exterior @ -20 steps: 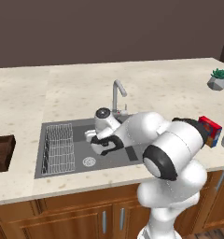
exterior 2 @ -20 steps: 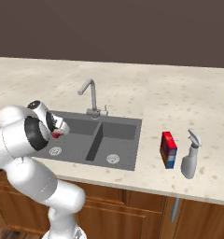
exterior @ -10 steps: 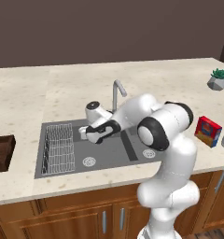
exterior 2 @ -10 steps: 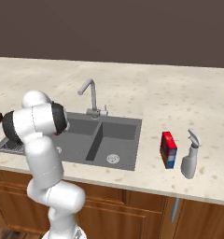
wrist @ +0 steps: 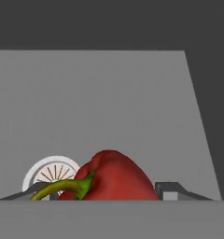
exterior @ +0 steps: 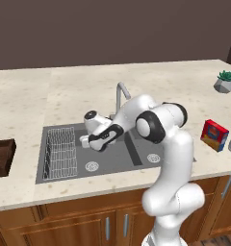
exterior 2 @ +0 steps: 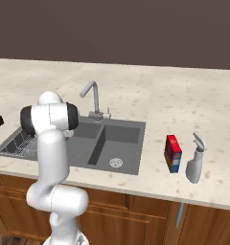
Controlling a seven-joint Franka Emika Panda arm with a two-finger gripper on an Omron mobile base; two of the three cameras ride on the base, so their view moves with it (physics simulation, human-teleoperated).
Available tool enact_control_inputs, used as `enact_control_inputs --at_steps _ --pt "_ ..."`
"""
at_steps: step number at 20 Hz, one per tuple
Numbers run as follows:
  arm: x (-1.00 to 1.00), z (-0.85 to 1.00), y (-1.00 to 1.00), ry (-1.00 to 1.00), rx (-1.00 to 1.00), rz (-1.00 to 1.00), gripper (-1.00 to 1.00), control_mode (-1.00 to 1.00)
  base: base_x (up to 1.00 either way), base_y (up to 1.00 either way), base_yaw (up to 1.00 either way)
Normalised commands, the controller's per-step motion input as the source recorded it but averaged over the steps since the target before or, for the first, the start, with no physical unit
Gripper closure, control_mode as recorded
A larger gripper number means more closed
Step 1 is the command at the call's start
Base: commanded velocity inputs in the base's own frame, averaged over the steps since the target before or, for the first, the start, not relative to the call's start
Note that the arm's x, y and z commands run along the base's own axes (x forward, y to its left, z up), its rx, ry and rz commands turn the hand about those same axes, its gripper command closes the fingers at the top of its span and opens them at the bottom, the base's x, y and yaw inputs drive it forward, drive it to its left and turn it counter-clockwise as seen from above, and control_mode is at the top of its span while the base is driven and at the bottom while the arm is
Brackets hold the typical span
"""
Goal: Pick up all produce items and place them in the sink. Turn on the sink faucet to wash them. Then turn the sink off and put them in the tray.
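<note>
We find the arm reaching left of centre in the left base view, its pincer (exterior: 91, 143) low over the left basin of the dark grey sink (exterior: 117, 161). In the hand view the two dark tips sit at the bottom edge with a red pepper (wrist: 111, 179) between them, its green-yellow stem curving toward the lower left. The pincer looks clenched around the pepper, jaws set wide to either side of it; actual contact at the tips is cut off by the frame edge, so we note the grasp as apparent.

Behind the pepper in that view lies the flat grey basin floor, with a round silver drain (wrist: 51, 173) at lower left, partly hidden by the stem.

In the left base view a wire rack (exterior: 60, 153) fills the left part of the left basin, just beside the pincer. The sink faucet (exterior: 120, 94) rises behind the arm at centre frame; in the right base view its hooked spout stands at upper centre, over the basin divider.

The tray (exterior: 2, 157) shows as a dark brown block at the left edge of the left base view, on the counter (exterior: 64, 91), well apart from the sink.

At the right of that view we see a red, blue and yellow box (exterior: 214, 135) and, upper right, a small potted plant (exterior: 225, 81). The right base view adds a spray bottle (exterior 2: 196, 158) just beside the box.
</note>
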Motion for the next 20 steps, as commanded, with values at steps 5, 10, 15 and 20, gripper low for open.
enact_control_inputs --at_steps 5,10,15,20 --pt "0.51 -0.31 0.00 0.12 0.00 -0.04 1.00 -1.00 0.00 0.00 0.00" --pt "0.41 -0.30 0.00 0.13 0.00 -0.05 1.00 -1.00 0.00 0.00 0.00" --pt "0.15 -0.30 -0.07 0.08 0.00 -0.03 1.00 -1.00 0.00 0.00 0.00" --pt "-0.01 -0.33 -0.13 0.00 0.00 0.00 1.00 -1.00 0.00 0.00 0.00"
